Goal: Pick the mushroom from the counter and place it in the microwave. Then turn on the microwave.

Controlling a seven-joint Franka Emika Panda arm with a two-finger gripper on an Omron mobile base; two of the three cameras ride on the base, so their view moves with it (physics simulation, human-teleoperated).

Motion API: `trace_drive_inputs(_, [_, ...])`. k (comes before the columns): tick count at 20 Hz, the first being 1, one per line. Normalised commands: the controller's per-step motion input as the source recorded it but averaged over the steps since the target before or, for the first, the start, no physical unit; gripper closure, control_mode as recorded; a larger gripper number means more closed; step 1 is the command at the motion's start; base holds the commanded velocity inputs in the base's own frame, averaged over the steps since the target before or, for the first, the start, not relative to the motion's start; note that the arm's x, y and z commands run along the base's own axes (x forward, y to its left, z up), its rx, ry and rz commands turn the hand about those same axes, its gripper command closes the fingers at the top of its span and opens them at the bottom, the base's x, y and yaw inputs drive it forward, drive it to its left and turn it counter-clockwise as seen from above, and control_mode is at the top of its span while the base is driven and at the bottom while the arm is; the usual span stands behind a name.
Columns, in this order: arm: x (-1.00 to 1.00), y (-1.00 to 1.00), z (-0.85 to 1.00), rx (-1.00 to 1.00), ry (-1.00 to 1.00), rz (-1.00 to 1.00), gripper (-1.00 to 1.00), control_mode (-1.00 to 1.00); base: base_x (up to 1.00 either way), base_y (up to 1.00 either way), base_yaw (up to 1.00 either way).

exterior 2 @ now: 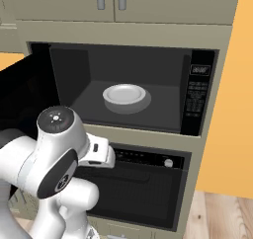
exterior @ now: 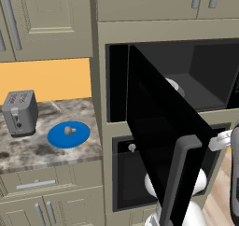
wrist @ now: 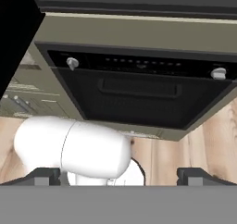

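Observation:
The tiny tan mushroom (exterior: pixel 69 130) lies on a blue round plate (exterior: pixel 83 137) on the speckled counter (exterior: pixel 28 150), left of the cabinet column. The microwave (exterior: pixel 205 75) stands with its black door (exterior: pixel 154 127) swung wide open, grey bar handle (exterior: pixel 183 173) toward me. Inside it sits a white dish (exterior 2: pixel 124 96); the keypad (exterior 2: pixel 197 99) is on the right. My gripper (wrist: pixel 120 177) is open with nothing between its fingertips (wrist: pixel 46 176). It points at the black oven (wrist: pixel 139 98) below the microwave, far from the mushroom.
A grey toaster (exterior: pixel 19 113) stands at the back left of the counter. The open microwave door juts out between the arm and the counter. The oven (exterior 2: pixel 143 188) has knobs and a horizontal handle. Wooden floor (exterior 2: pixel 222 213) lies to the right.

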Motion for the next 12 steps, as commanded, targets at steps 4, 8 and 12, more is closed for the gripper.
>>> trace_drive_inputs(4, [0.24, 0.00, -0.18, 0.00, 0.00, 0.00, -1.00, -1.00, 0.00, 0.00, 0.00])
trace_drive_inputs(8, [0.21, -0.01, -0.16, 0.00, 0.00, 0.00, -1.00, -1.00, 0.00, 0.00, 0.00])
trace_drive_inputs(12, [0.17, -0.04, -0.12, 0.00, 0.00, 0.00, -1.00, -1.00, 0.00, 0.00, 0.00])
